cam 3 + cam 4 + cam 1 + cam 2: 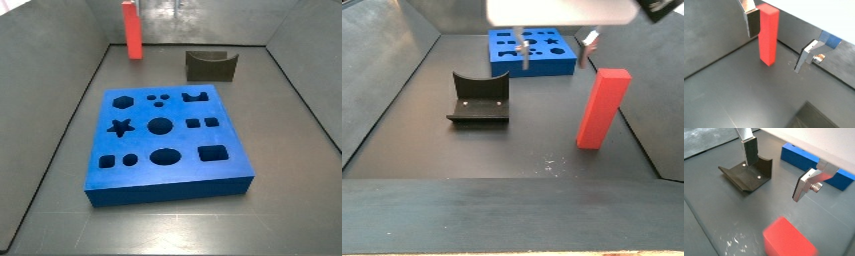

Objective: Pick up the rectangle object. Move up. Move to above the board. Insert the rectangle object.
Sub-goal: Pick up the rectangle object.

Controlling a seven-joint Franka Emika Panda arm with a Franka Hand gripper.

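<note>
The rectangle object (603, 108) is a long red block standing upright on the grey floor, apart from the board; it also shows in a side view (131, 30) and in both wrist views (768, 35) (787, 239). The board (163, 135) is a thick blue slab with many shaped holes, lying flat; it also shows in a side view (532, 50) and a wrist view (814, 165). My gripper (776, 53) hangs above the floor, open and empty, in both wrist views (774, 181) and a side view (556, 58). The red block stands below and off to one side of the fingers (753, 22), not touching them.
The fixture (747, 175), a dark olive bracket with a U-notched wall, stands on the floor apart from the red block and the board, and shows in both side views (211, 66) (478, 98). Sloped grey tray walls (80, 90) close in the floor.
</note>
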